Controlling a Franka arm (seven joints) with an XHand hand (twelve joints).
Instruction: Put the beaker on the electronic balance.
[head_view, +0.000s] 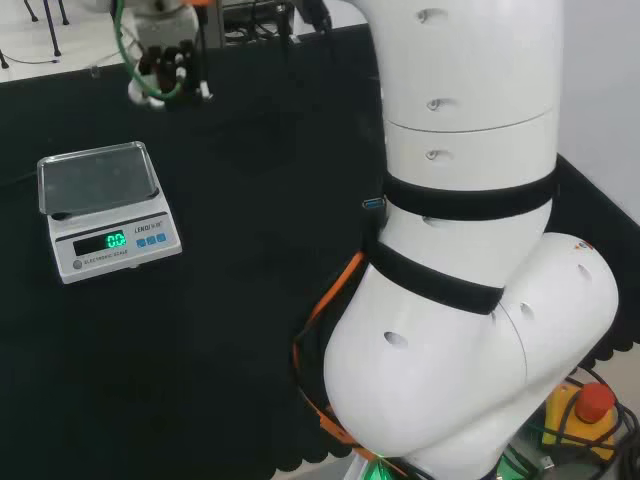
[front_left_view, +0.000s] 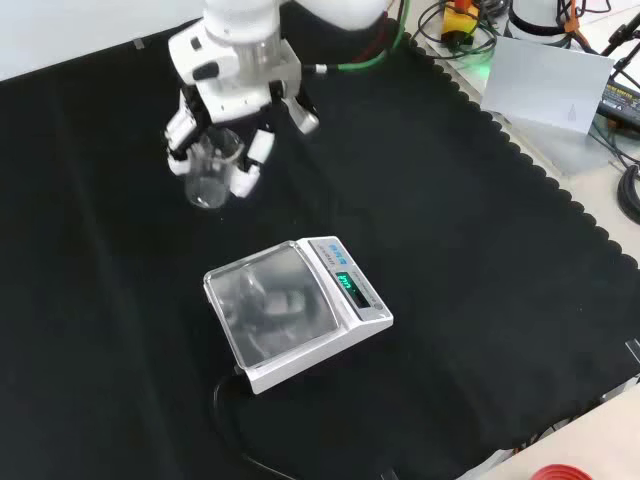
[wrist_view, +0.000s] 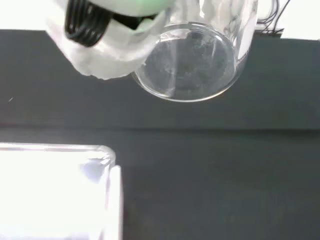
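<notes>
Beaker (front_left_view: 208, 172) hangs upright in the downward-pointing hand (front_left_view: 232, 92), fingers curled round it, beyond the balance (front_left_view: 290, 310).

Evenly and brightly lit; glare on the scale (front_left_view: 285, 305) pan, blown out white at the wrist; robot hand (wrist_view: 107, 47) blurred.

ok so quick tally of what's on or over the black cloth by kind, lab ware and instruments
clear glass beaker, held in the hand above the cloth: 1
electronic balance, standing on the cloth with an empty pan: 1
total: 2
</notes>
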